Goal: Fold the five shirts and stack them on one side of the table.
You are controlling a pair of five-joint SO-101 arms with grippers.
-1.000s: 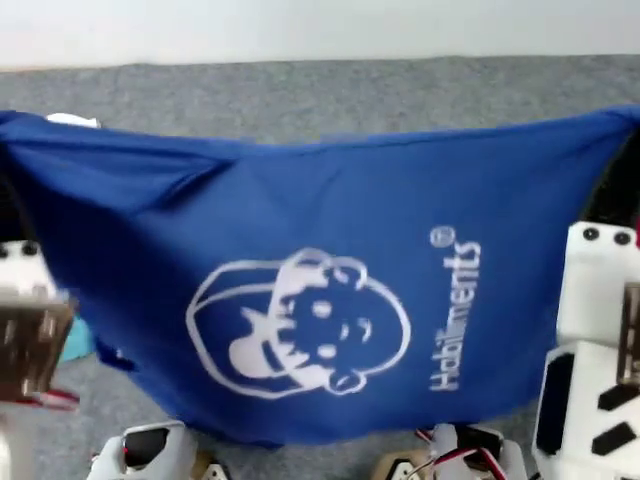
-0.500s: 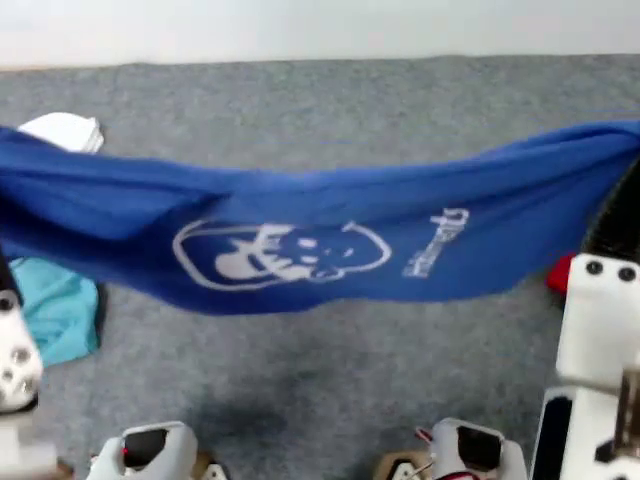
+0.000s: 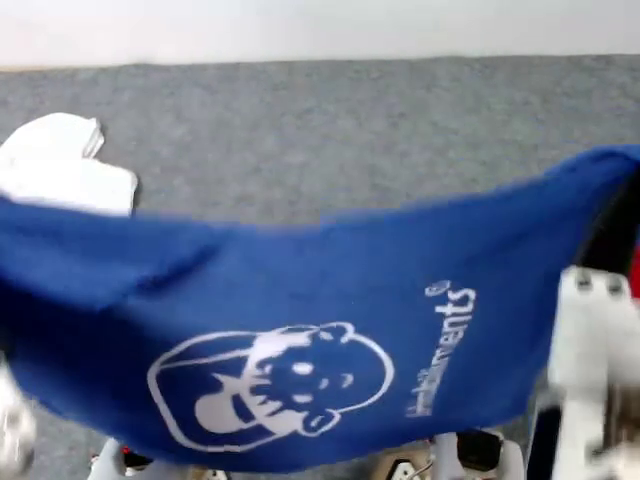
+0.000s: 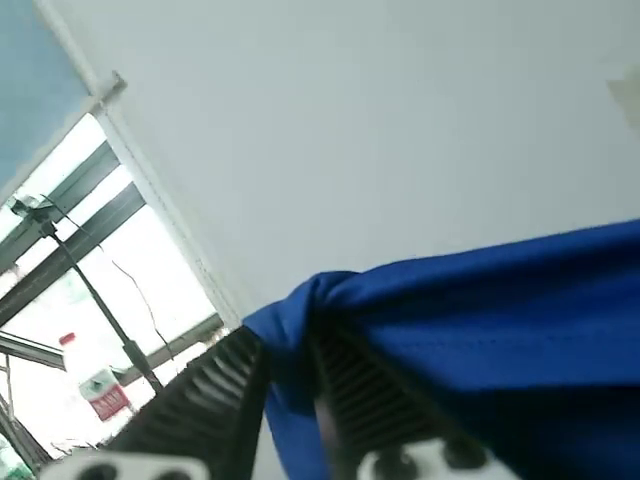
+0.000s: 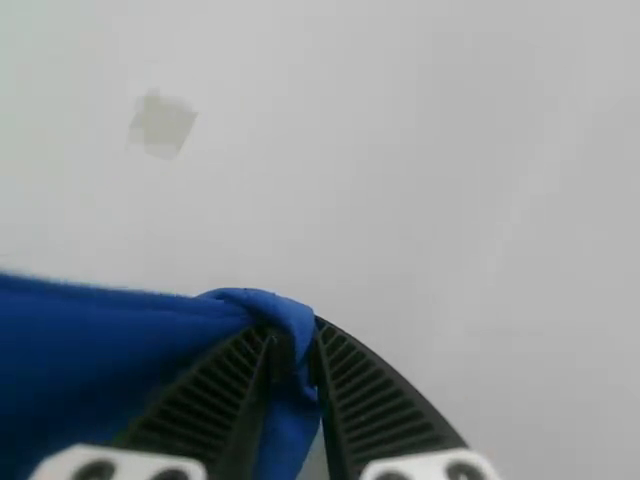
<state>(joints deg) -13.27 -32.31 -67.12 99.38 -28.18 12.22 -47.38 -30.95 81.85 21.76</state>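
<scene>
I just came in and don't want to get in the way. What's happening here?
Two robot arms hold a blue shirt spread out in the air above the grey table. The left tool and the right tool are each clamped on a bunched edge of it. The shirt hangs stretched between them with its white print facing the overhead camera, and it is not yet folded. A white garment lies on the table at the far left.

Near side: blue shirt (image 3: 300, 310) hangs spread from edge to edge, barring the way across.
Far side: bare grey table (image 3: 350, 130) beyond the shirt's top hem.
Far left: white shirt (image 3: 60, 170) lies there.
Right edge: an arm (image 3: 590, 340) stands beside the blue shirt.
</scene>
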